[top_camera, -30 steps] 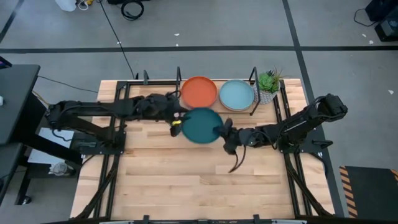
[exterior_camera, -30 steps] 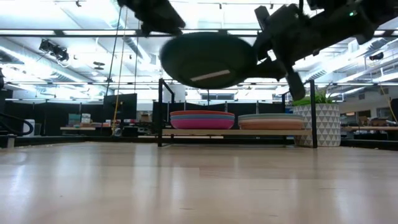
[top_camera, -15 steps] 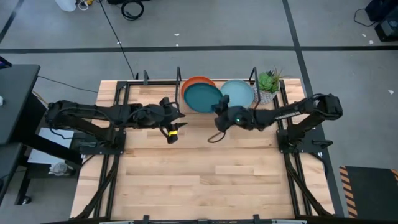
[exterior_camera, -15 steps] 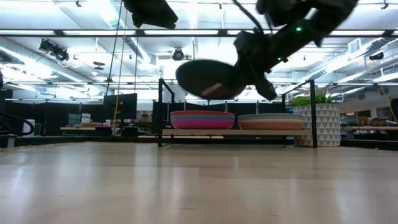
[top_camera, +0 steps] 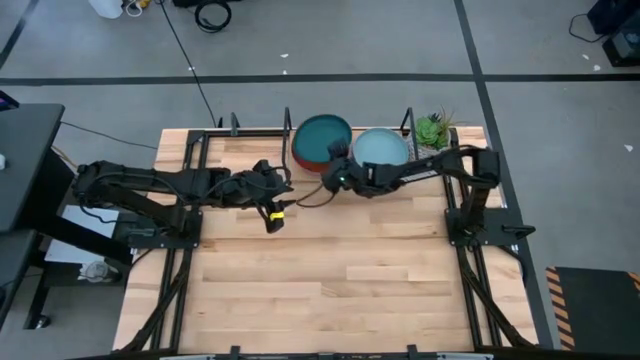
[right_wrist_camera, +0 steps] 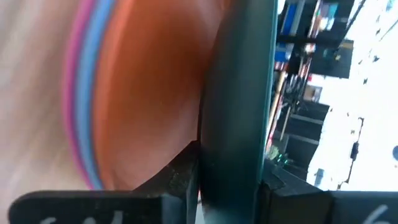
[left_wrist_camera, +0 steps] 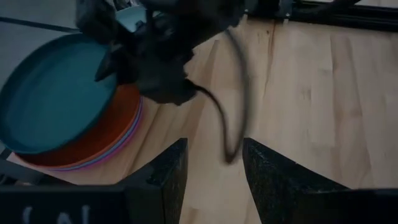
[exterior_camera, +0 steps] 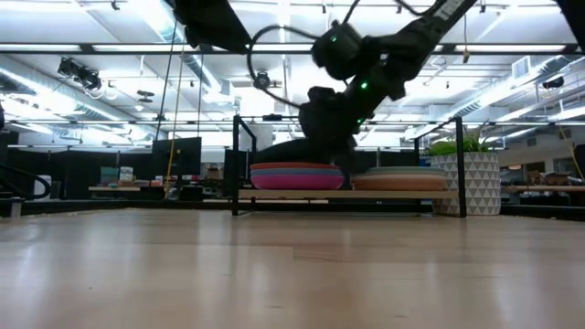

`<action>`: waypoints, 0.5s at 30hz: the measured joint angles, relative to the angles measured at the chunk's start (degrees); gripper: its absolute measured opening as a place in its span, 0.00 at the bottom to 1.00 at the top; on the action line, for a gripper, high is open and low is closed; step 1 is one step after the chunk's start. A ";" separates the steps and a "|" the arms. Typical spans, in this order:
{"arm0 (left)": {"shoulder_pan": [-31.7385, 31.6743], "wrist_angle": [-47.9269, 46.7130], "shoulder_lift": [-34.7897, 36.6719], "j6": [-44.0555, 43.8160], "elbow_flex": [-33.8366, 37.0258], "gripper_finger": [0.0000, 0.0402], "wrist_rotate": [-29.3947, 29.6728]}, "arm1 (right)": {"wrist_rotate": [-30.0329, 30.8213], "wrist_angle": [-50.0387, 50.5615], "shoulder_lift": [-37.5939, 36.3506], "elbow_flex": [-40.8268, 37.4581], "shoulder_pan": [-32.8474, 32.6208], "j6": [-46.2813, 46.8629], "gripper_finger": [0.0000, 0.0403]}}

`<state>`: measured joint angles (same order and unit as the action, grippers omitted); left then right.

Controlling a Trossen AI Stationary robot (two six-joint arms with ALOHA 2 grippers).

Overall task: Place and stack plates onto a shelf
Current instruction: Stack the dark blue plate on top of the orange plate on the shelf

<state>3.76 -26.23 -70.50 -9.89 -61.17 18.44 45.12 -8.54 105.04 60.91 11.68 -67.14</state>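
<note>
The dark teal plate (top_camera: 322,138) hangs low over the left stack on the shelf (exterior_camera: 338,194), above an orange plate (left_wrist_camera: 119,123) with blue and magenta rims below it. My right gripper (top_camera: 334,166) is shut on the teal plate at its near right side. The right stack (exterior_camera: 399,178) is topped by a light teal plate (top_camera: 382,150). My left gripper (top_camera: 272,207) stands open over the table, left of and nearer than the shelf, with nothing between its fingers (left_wrist_camera: 166,177). My right gripper pinches the dark teal plate's rim (right_wrist_camera: 233,112) between its two fingers, one above and one below, on the plate's near right edge. It comes slanting down from the table's right and near side. The plate lies nearly flat just over the orange plate; whether they touch, I cannot tell.
Thin black posts (top_camera: 288,124) (top_camera: 408,120) stand at the shelf's ends. A small potted plant (top_camera: 432,135) in a white patterned pot sits right of the shelf. The wooden tabletop (top_camera: 320,280) stretches bare toward the near edge.
My right gripper has carried the dark teal plate from above the table's middle toward the far edge and down, until it hangs low over the left stack. The plate has levelled out. My left gripper has drawn back a little toward the table's left and near side.
</note>
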 joint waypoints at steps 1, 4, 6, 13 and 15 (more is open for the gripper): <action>0.11 -0.18 0.00 -0.01 0.00 0.40 -0.01 | 0.00 0.08 0.77 0.57 0.36 0.41 0.23; 0.76 -0.58 0.00 -0.16 0.00 0.40 -0.01 | -2.02 0.24 1.82 1.09 1.24 0.95 0.23; 1.15 -0.74 0.00 -0.34 0.00 0.40 -0.01 | -3.42 0.70 1.76 1.09 1.15 1.32 0.25; 2.27 -1.81 0.00 -1.55 0.00 0.40 0.01 | -7.85 2.87 -1.64 1.09 -1.06 4.23 0.33; 2.28 -1.90 0.00 -1.74 0.00 0.40 0.01 | -9.70 3.09 -2.49 1.09 -2.04 4.23 0.34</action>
<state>6.04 -28.13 -70.50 -11.63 -61.17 18.45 35.42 -5.45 102.55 62.00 9.64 -62.92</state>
